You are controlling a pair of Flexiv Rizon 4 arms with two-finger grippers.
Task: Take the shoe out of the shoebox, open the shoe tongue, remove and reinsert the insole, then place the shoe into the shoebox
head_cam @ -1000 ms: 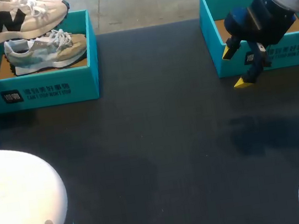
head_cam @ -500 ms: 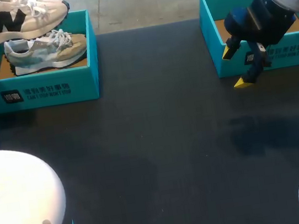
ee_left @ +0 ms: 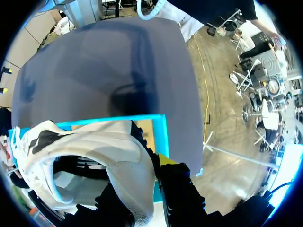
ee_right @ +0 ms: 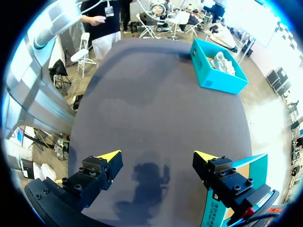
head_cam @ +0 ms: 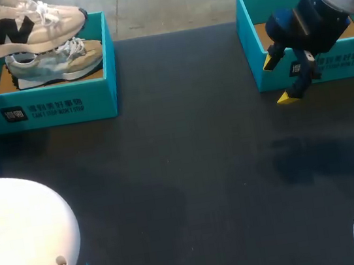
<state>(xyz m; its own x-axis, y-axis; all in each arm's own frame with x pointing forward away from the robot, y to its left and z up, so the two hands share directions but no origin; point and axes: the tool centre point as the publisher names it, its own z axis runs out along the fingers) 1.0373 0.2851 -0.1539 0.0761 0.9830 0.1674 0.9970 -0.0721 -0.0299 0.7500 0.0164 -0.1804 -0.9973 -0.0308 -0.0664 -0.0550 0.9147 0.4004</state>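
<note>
**Sneaker out of the box and drifting toward the table**

Your left gripper grips the pale sneaker by its heel collar. Only one yellow tip shows past the shoe, so a hold from both sides is likely rather than plain. Over the last second the sneaker has slid a little toward the middle of the table and dipped at the toe. It hangs over the far side of the left shoebox, above the second shoe lying inside. The take-out step looks nearly finished, with setting it down next. Your right gripper has not moved: fingers spread wide, holding nothing, in front of the right shoebox.
</note>
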